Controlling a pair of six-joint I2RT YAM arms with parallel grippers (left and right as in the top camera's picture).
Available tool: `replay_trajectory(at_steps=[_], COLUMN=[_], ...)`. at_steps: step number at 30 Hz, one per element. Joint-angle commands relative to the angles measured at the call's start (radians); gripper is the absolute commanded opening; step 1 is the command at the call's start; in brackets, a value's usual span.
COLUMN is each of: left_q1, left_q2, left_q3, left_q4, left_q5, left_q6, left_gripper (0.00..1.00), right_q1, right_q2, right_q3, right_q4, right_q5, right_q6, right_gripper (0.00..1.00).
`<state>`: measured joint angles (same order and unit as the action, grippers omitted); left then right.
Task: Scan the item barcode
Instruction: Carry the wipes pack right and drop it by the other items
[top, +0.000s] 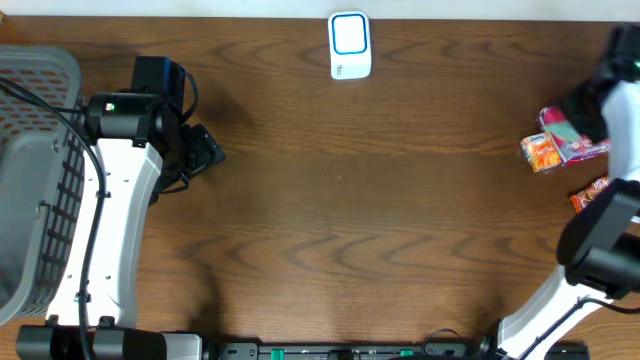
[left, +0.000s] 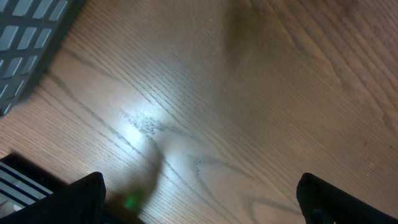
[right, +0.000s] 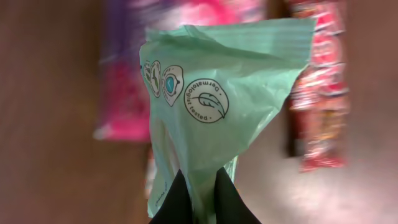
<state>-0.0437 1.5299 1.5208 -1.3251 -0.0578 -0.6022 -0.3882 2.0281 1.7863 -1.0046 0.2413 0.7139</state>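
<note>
**Thin pinch on a floppy pouch**

The right gripper (right: 199, 202) is clamped on one edge of a green pouch (right: 230, 93). It holds the pouch at the table's right side, over a pile of snack packets (top: 545, 152) and well apart from the scanner (top: 349, 45) at the far edge. The left gripper (left: 202, 196) hangs empty, fingers apart. The slack film could slip free, or sag so the barcode, unseen here, faces away.

One white box-shaped scanner (top: 349, 45), one grey plastic basket (top: 45, 68), one mint-green film pouch (right: 217, 106) and three bright packets (top: 541, 153) are counted.
</note>
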Motion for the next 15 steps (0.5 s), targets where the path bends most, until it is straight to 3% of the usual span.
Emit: replay_trajectory(at_steps=[1, 6, 10, 11, 12, 15], left_q1=[0.002, 0.002, 0.002, 0.002, 0.002, 0.002], left_q2=[0.0, 0.0, 0.0, 0.0, 0.0, 0.0], left_q3=[0.0, 0.0, 0.0, 0.0, 0.0, 0.0], left_q4=[-0.002, -0.002, -0.002, -0.002, -0.002, -0.002], left_q5=[-0.005, -0.005, -0.005, -0.005, -0.005, -0.005], left_q6=[0.002, 0.002, 0.002, 0.002, 0.002, 0.002], left_gripper=[0.98, 0.98, 0.98, 0.98, 0.98, 0.98], right_q1=[-0.062, -0.12, -0.138, -0.139, -0.137, -0.134], right_q2=[0.003, 0.003, 0.003, 0.003, 0.003, 0.003], right_q3=[-0.001, -0.011, -0.034, -0.039, -0.048, -0.05], right_q4=[-0.018, -0.029, -0.025, -0.022, -0.009, -0.009], right_q5=[0.032, 0.019, 0.014, 0.01, 0.007, 0.003], right_q6=[-0.019, -0.02, -0.015, -0.011, -0.013, -0.021], right_gripper=[0.01, 0.02, 0.09, 0.15, 0.35, 0.66])
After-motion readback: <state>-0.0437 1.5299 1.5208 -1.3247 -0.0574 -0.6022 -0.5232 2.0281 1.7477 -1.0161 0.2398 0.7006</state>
